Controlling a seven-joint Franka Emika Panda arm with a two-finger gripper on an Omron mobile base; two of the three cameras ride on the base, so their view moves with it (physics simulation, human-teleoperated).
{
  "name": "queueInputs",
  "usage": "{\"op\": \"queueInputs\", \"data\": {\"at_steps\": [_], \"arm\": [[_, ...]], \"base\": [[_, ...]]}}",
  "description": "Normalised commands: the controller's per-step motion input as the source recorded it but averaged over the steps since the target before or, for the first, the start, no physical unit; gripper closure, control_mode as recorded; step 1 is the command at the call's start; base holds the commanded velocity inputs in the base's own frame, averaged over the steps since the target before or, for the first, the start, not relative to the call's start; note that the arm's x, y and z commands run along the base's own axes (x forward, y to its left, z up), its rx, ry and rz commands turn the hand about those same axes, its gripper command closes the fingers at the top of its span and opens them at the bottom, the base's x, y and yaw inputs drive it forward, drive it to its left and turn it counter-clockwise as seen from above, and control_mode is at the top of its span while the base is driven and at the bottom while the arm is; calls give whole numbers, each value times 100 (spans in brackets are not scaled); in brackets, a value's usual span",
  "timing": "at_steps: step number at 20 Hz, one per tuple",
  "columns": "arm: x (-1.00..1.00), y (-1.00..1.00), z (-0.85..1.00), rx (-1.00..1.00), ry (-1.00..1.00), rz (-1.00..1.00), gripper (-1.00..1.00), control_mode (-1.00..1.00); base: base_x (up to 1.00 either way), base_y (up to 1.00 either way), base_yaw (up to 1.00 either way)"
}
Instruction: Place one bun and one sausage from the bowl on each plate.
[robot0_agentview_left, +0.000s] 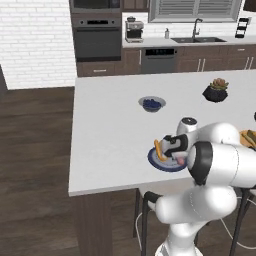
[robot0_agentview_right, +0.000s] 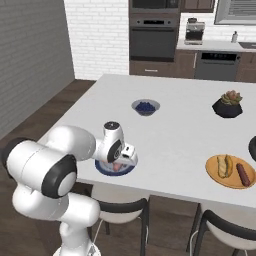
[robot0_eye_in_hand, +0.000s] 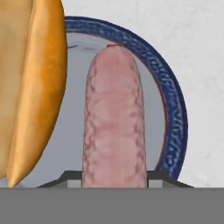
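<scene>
Pincer (robot0_agentview_right: 121, 162) low over the blue plate (robot0_eye_in_hand: 175, 109), near the front edge of the white worktop (robot0_agentview_left: 110, 130); it is pinching a pink sausage (robot0_eye_in_hand: 114, 118), which runs lengthwise between the 2 tips and hangs above the plate's pale centre. A bun (robot0_eye_in_hand: 33, 83) already lies on that plate, just beside the sausage on its left in the hand view; whether the 2 touch I cannot tell. In the left base view the bun (robot0_agentview_left: 158, 149) shows as an orange strip at the plate's (robot0_agentview_left: 159, 163) left rim. The orange plate (robot0_agentview_right: 215, 175), well apart to the robot's right, already carries 1 bun (robot0_agentview_right: 224, 165) and 1 darker sausage (robot0_agentview_right: 243, 173). Only a dark sliver at the right edge of the right base view could be the big bowl; too little to say. Small blueberry bowl (robot0_agentview_right: 145, 106) and plant pot (robot0_agentview_right: 227, 107) sit farther back, out of the way. Judgement: this looks like the last placement. To do it well: bring the sausage down until it rests on the plate's flat centre, keep it parallel to the bun and inside the rim, spread the tips only once it is supported, then lift straight up so neither tip drags it or nudges the bun.
</scene>
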Motion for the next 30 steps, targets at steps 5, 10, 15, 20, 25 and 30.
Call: {"op": "queueInputs", "data": {"at_steps": [5, 10, 15, 20, 25, 30], "arm": [[9, 0, -13, 0, 0, 1, 100, -100], [25, 0, -3, 0, 0, 0, 100, -100], [16, 0, -26, 0, 0, 0, 100, -100], [1, 0, -19, 0, 0, 0, -100, -100], [0, 0, 0, 0, -2, 0, -100, -100], [-18, 0, 38, 0, -5, -1, -100, -100]], "base": [[0, 0, 0], [0, 0, 0], [0, 0, 0], [0, 0, 0], [0, 0, 0], [0, 0, 0]]}}
